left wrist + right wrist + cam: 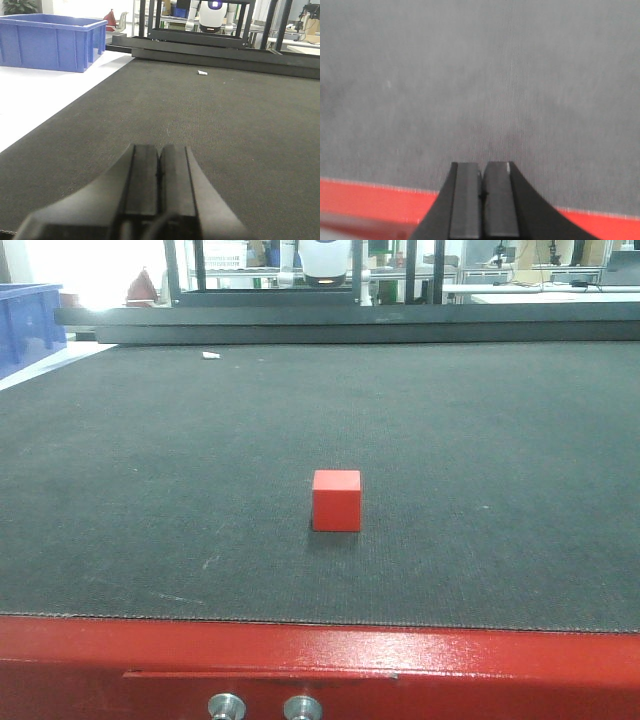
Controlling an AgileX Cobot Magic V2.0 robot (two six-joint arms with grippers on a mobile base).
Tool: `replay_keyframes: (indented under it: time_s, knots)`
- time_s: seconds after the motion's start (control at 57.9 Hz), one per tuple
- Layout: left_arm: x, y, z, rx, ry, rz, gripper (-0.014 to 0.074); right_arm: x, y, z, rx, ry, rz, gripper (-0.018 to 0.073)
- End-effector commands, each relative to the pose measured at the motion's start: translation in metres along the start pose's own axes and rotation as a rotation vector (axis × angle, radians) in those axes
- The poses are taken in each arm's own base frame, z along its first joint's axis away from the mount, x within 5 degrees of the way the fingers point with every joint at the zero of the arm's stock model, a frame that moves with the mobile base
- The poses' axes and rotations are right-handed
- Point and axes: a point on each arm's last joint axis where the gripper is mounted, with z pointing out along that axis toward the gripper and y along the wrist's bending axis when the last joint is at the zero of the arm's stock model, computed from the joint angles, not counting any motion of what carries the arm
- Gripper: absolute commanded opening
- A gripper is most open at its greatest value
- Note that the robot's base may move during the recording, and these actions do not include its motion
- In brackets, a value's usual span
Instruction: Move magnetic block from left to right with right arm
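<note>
**Block untouched at mid-surface, both grippers shut and empty**

The magnetic block (336,500), a small red cube, sits flat on the dark textured surface (480,430), near the centre of the front view and a little below the middle. It stands well clear of the red table edge (320,650) along the bottom of the frame. Nothing touches it, and neither arm shows in that view.

The right gripper (482,170) has its fingers pressed together with nothing between them. It hangs over the near part of the surface, with the red edge at the bottom of its wrist view. The block does not appear in that view. The left gripper (159,160) is likewise closed and empty, and looks across bare mat toward a blue bin (50,42) in the upper left and a white scrap (201,73) farther off.

The pick has probably not begun, so the risks lie in the approach:

- If the right gripper comes down closed, it would likely strike the cube's top or shove it across the mat instead of straddling it.
- With the block out of the wrist view, a misjudged line could clip a corner and turn the cube.
- On smooth faces, an off-centre or corner-to-corner pinch may let it twist or slip during the carry.
- The rough mat may make a nudged cube tip rather than slide.
</note>
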Motion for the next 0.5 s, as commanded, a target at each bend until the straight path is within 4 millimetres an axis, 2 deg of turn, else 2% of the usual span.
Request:
replay_keyframes:
  time_s: [0.0, 0.242, 0.38, 0.449, 0.483]
  knots:
    - [-0.007, 0.0, -0.001, 0.008, -0.094, -0.011, -0.0117, -0.029, 0.001, 0.006, 0.002, -0.015, 0.005, 0.0055]
    - [-0.007, 0.0, -0.001, 0.008, -0.094, -0.011, -0.0117, -0.059, 0.004, 0.043, 0.005, 0.178, 0.133, 0.0055]
    - [-0.007, 0.0, -0.001, 0.008, -0.094, -0.011, -0.0117, -0.074, 0.018, 0.067, -0.013, 0.306, 0.133, 0.0061]
    - [-0.007, 0.0, -0.001, 0.008, -0.094, -0.011, -0.0117, -0.081, 0.03, 0.076, -0.037, 0.353, 0.097, 0.0104]
    - [-0.007, 0.0, -0.001, 0.008, -0.094, -0.011, -0.0117, -0.084, 0.037, 0.081, -0.052, 0.376, 0.089, 0.0155]
